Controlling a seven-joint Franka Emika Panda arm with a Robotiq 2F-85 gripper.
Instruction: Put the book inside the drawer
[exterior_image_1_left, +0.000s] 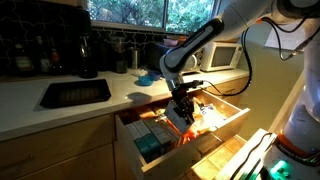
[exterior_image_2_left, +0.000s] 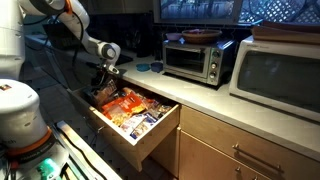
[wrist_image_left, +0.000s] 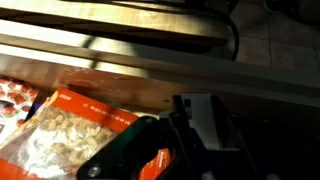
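Observation:
The wide light-wood drawer (exterior_image_1_left: 232, 118) (exterior_image_2_left: 160, 135) stands pulled out under the counter and holds orange and green packets (wrist_image_left: 70, 125). My gripper (exterior_image_1_left: 180, 110) (exterior_image_2_left: 108, 84) is lowered into the drawer, just over the packets. In the wrist view its dark fingers (wrist_image_left: 200, 130) are closed on a thin pale grey-blue slab, the book (wrist_image_left: 207, 118), held upright on edge. In both exterior views the fingers partly hide the book. A pale patch below the gripper (exterior_image_1_left: 179, 120) seems to be its face.
A flat light-blue thing (exterior_image_1_left: 146, 77) (exterior_image_2_left: 149, 67) lies on the counter behind the drawer. A toaster oven (exterior_image_2_left: 198, 58) and a microwave (exterior_image_2_left: 280, 75) stand on the counter. A dark tray lies on it. A smaller lower drawer (exterior_image_1_left: 228, 158) also stands open.

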